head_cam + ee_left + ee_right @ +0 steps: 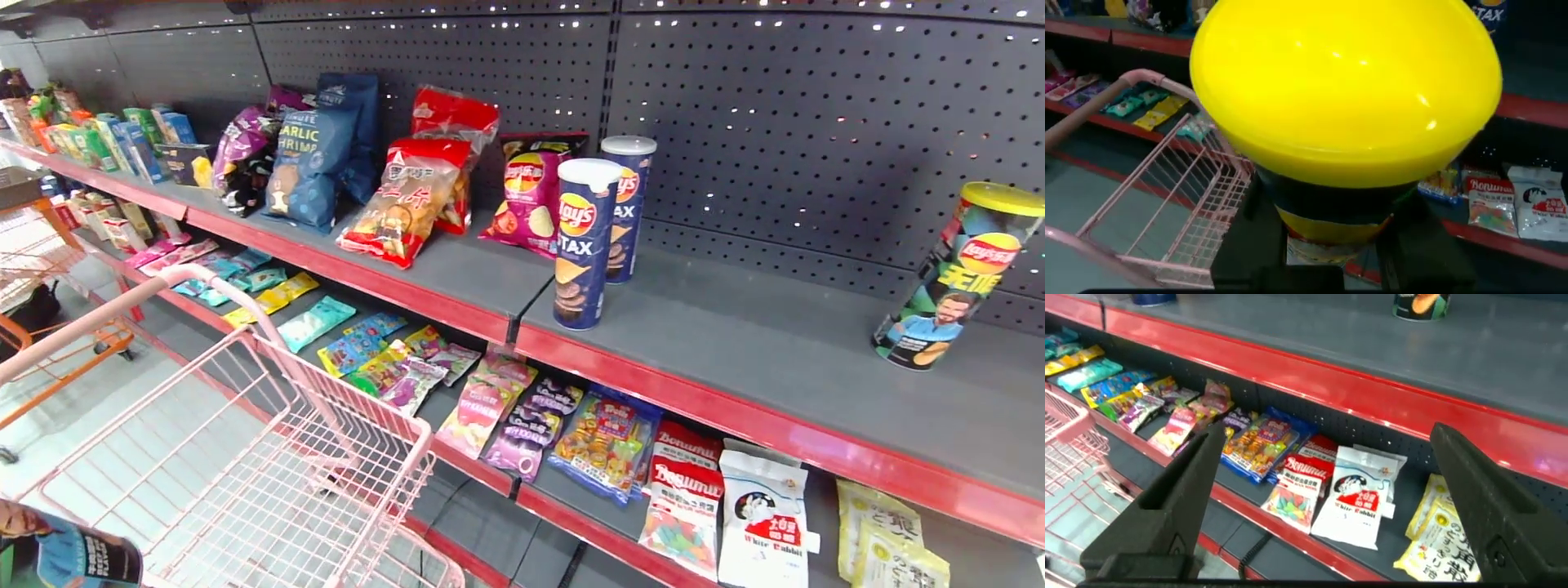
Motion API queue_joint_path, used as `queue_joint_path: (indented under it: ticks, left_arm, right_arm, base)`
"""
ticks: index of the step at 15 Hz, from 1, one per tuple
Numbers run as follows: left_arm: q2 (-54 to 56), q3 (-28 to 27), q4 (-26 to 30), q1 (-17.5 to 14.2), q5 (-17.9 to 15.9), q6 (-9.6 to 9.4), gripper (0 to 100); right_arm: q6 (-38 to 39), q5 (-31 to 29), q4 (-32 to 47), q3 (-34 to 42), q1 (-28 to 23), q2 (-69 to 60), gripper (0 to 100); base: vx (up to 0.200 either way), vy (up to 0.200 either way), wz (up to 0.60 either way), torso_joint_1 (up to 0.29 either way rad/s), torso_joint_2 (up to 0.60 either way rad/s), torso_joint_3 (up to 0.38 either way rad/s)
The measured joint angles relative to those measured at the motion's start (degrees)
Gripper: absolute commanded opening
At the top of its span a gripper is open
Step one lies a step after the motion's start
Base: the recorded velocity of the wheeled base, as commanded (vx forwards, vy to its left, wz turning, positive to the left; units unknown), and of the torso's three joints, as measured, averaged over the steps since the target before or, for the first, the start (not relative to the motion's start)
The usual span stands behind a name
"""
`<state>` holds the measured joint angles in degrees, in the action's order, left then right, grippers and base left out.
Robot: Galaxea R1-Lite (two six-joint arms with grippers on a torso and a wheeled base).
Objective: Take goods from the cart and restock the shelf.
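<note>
A chip can with a yellow lid (1343, 82) fills my left wrist view, and my left gripper (1335, 249) is shut on its body just below the lid. The same can (65, 551) shows in the head view's lower left corner, beside the pink wire cart (245, 457). My right gripper (1327, 437) stands open with nothing between its fingers, in front of the lower shelf's candy bags (1266, 445). On the grey upper shelf (735, 327) a matching yellow-lidded can (951, 278) stands upright at the right.
Two blue chip cans (581, 245) stand mid-shelf, with snack bags (404, 200) to their left. The shelf stretch between the blue cans and the yellow-lidded can is bare. An orange cart (49, 327) stands at far left. Flat candy packs (604, 441) line the lower shelf.
</note>
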<state>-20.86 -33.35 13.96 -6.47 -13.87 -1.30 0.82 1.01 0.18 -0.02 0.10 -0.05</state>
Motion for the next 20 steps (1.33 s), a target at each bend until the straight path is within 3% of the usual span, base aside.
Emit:
queue_joint_path:
  ticks: [2,6,8,13,20]
  left_arm:
    - [0.0,0.0,0.0,0.1,-0.2,-0.37,0]
    - [-0.1,0.3,0.1,0.0,0.3,-4.22,0]
    - [-0.1,0.3,0.1,0.0,0.2,-5.25,0]
    - [0.0,0.4,0.1,0.1,0.2,-5.73,0]
    - [2.1,0.5,0.6,0.6,-1.0,-5.73,0]
  right_arm:
    - [0.2,0.0,0.0,0.0,0.0,0.0,100]
    - [0.5,0.0,0.0,0.0,0.0,0.0,100]
    - [0.4,0.0,0.0,0.0,0.0,0.0,100]
    - [0.0,0.2,-0.1,0.0,0.0,0.0,100]
    - [-1.8,1.6,0.0,0.0,0.0,0.0,100]
  base:
    - [0.0,0.0,-0.6,0.012,0.0,0.0]
    - [0.0,0.0,-0.6,0.004,0.0,0.002]
    - [0.0,0.0,-0.6,0.002,0.0,0.0]
    - [0.16,0.0,0.0,-0.001,0.0,0.004]
    - [0.0,0.0,0.0,0.0,0.0,0.0]
